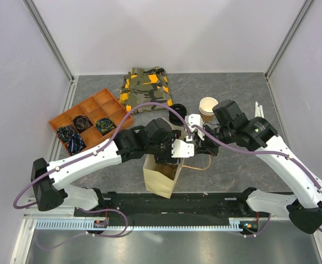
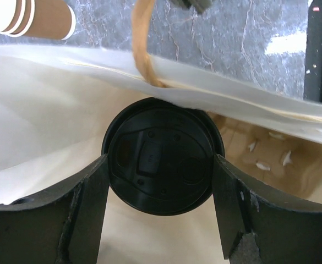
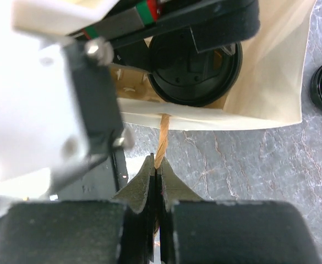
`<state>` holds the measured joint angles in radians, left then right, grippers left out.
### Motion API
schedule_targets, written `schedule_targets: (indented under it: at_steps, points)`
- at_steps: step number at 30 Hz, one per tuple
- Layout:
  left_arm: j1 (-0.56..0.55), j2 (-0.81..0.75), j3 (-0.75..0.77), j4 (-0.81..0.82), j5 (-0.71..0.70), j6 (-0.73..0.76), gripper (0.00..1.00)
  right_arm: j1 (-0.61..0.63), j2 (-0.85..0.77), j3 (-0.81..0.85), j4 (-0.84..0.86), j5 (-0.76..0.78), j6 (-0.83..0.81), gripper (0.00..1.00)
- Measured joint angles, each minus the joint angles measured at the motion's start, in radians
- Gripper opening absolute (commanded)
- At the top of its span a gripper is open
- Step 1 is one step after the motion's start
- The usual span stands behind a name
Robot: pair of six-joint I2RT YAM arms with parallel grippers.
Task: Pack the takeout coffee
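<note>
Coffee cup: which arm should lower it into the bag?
Left. The left jaws grip the takeout coffee at the mouth of the paper bag; the right jaws are shut on its handle.

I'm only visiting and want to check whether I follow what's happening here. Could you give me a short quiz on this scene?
1. True or false: the right claw is shut on the handle of the paper bag.
2. Multiple choice: the left claw grips the takeout coffee where? A) on the bare tabletop B) inside the paper bag C) upside down, high in the air.
3. Short answer: what colour is the tray with compartments?

Key: 1 true; 2 B; 3 orange.
</note>
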<state>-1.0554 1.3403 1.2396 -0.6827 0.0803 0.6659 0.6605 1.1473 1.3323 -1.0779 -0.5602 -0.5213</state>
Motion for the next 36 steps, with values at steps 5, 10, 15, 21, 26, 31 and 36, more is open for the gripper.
schedule_targets:
  at_steps: [5,10,15,21,26,31,36]
  points:
    - [0.0,-0.006,-0.061,0.073,-0.012,-0.024,0.24,-0.011,-0.021,-0.038,0.015,0.011,-0.01,0.0]
    - [-0.001,-0.006,-0.084,0.114,-0.02,-0.038,0.24,-0.018,-0.031,-0.055,0.032,0.019,-0.021,0.0]
    - [-0.003,-0.003,-0.109,0.134,-0.027,-0.056,0.23,-0.024,-0.043,-0.081,0.035,0.038,-0.035,0.0]
    - [-0.007,0.003,-0.153,0.188,-0.034,-0.077,0.23,-0.036,-0.044,-0.092,0.008,0.059,-0.077,0.0]
    - [-0.013,0.005,-0.204,0.247,-0.042,-0.101,0.22,-0.05,-0.044,-0.095,-0.025,0.069,-0.124,0.0]
    - [-0.011,0.01,-0.247,0.266,-0.067,-0.153,0.22,-0.06,-0.031,-0.071,-0.06,0.049,-0.184,0.0]
    - [-0.004,0.015,-0.257,0.288,-0.082,-0.208,0.22,-0.059,-0.014,-0.023,-0.097,0.022,-0.24,0.0]
